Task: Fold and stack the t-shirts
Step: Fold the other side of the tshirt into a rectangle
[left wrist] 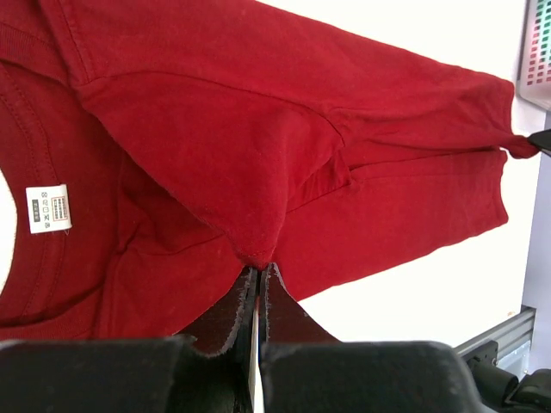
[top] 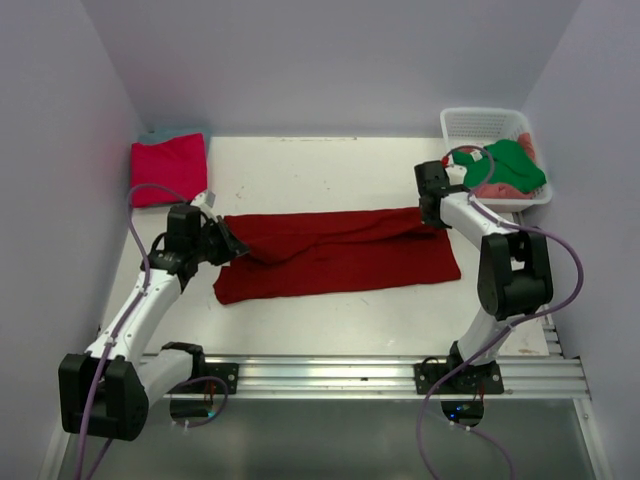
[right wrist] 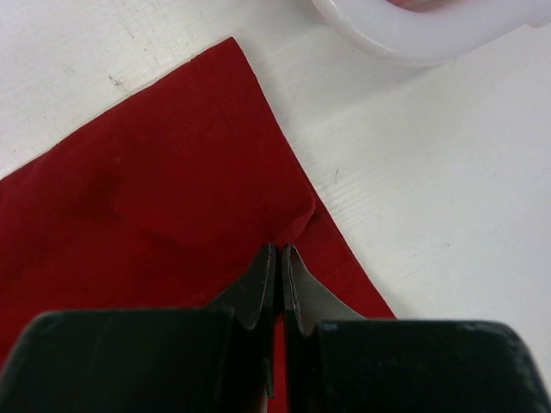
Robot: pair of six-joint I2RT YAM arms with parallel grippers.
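Reaching low from opposite ends, left tool [left wrist: 260, 268] and right tool [right wrist: 280, 250] pinch closed on dark red t-shirt [top: 340, 262]

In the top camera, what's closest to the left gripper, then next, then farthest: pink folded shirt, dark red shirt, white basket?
From the left gripper:
1. The dark red shirt, pinched in its jaws, mid-table.
2. The pink folded shirt, back-left corner.
3. The white basket, back-right corner.
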